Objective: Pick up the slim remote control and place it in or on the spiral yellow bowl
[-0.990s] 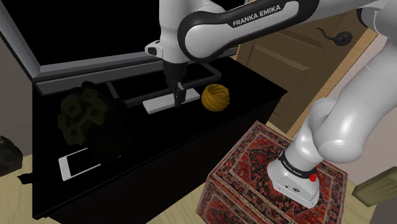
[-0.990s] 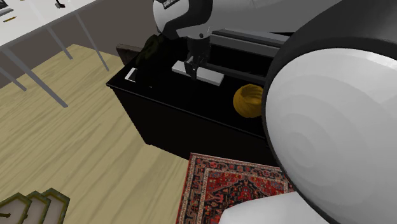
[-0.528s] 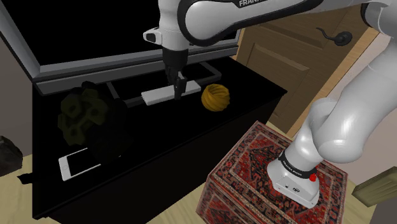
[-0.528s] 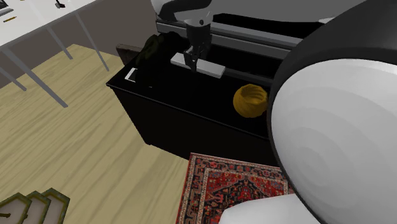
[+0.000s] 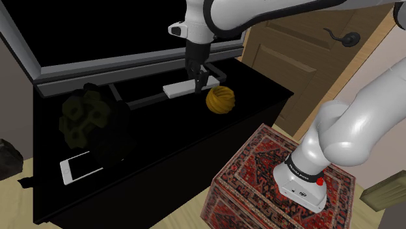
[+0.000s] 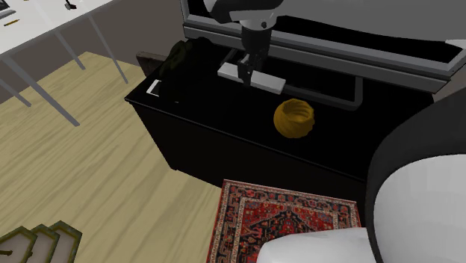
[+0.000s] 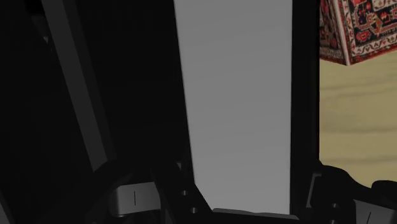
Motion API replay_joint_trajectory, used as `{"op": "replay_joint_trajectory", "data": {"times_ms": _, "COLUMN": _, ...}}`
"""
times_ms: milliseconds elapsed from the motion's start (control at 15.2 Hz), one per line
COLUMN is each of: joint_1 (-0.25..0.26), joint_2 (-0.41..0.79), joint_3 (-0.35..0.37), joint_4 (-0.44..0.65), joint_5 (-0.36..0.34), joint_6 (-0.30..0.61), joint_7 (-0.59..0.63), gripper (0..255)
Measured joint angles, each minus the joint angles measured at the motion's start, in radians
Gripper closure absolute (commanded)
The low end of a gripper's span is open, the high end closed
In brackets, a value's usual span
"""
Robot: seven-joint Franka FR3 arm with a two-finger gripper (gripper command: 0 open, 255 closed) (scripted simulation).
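We see end effector [image 5: 200,82] clamped on grey remote [image 5: 174,89], aloft just beside yellow bowl [image 5: 220,99]. We fear long remote pivoting in grip, clipping bowl rim, or toppling out on release.

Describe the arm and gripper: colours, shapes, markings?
The arm is glossy white with rounded, bulbous links and dark bands at the joints. Its white base collar carries small dark lettering and a red button. The gripper is mostly black, with two slim fingers.
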Motion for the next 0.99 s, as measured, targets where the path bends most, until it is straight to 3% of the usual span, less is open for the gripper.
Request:
{"op": "replay_joint_trajectory", "data": {"times_ms": 330, "joint_1": -0.043, "joint_2": -0.113, "joint_3": -0.073, "joint_4": -0.12, "joint_5": -0.009, "joint_6": 0.007, "joint_7": -0.111, "gripper": 255}}
{"op": "replay_joint_trajectory", "data": {"times_ms": 792, "joint_1": -0.109, "joint_2": -0.215, "joint_3": -0.184, "joint_4": -0.207, "joint_5": -0.051, "joint_6": -0.005, "joint_7": -0.266, "gripper": 255}}
{"op": "replay_joint_trajectory", "data": {"times_ms": 990, "joint_1": -0.116, "joint_2": -0.221, "joint_3": -0.196, "joint_4": -0.234, "joint_5": -0.057, "joint_6": 0.016, "joint_7": -0.283, "gripper": 255}}
